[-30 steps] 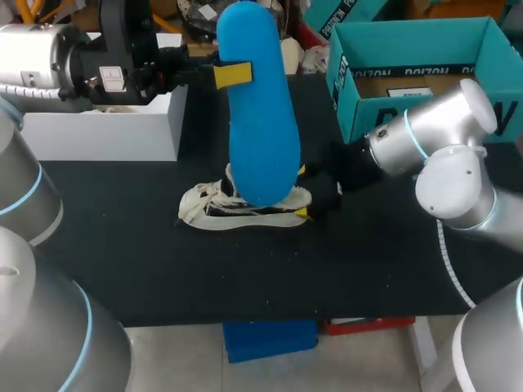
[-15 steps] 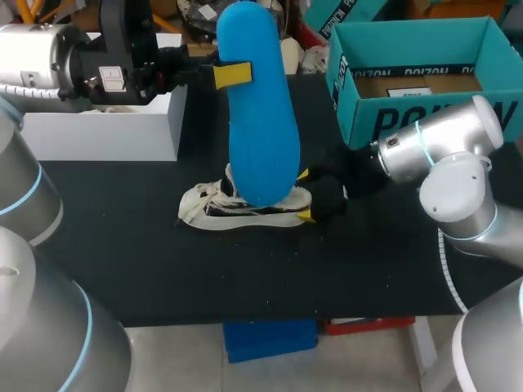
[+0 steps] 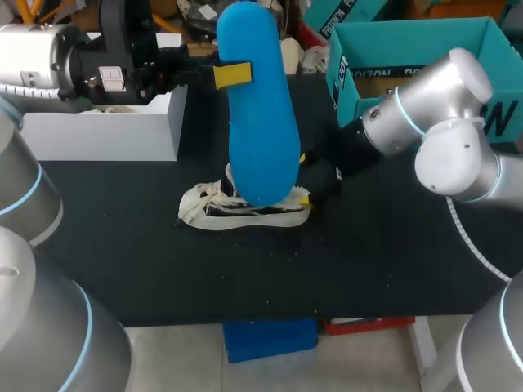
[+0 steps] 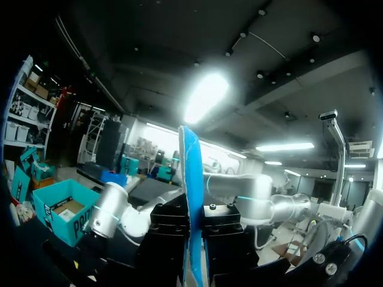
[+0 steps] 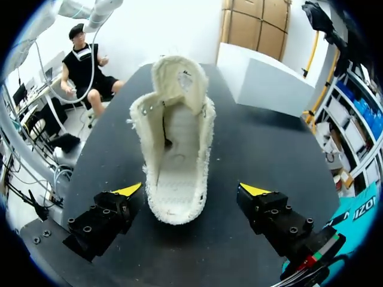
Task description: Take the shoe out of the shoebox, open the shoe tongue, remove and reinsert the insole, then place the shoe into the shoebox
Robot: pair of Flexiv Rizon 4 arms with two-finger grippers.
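The blue insole (image 3: 260,114) hangs upright above the table, and my left gripper (image 3: 222,75) is shut on its upper part. In the left wrist view the insole (image 4: 190,179) shows edge-on between the black fingers (image 4: 222,230). The white shoe (image 3: 245,209) lies on the black table (image 3: 163,261) under the insole. In the right wrist view the shoe (image 5: 176,143) has its tongue pulled back and its inside is bare. My right gripper (image 5: 191,191) stands open at the heel, one finger on each side, without touching it. The teal shoebox (image 3: 409,57) stands open at the back right.
A white box (image 3: 106,122) stands at the back left of the table, also seen as the white box (image 5: 263,81) beyond the shoe's toe. My right arm (image 3: 425,122) stretches in front of the shoebox.
My right arm's wrist has swung up toward the shoebox, and its open gripper has shifted slightly back at the shoe's heel. The left arm and the insole have not moved.
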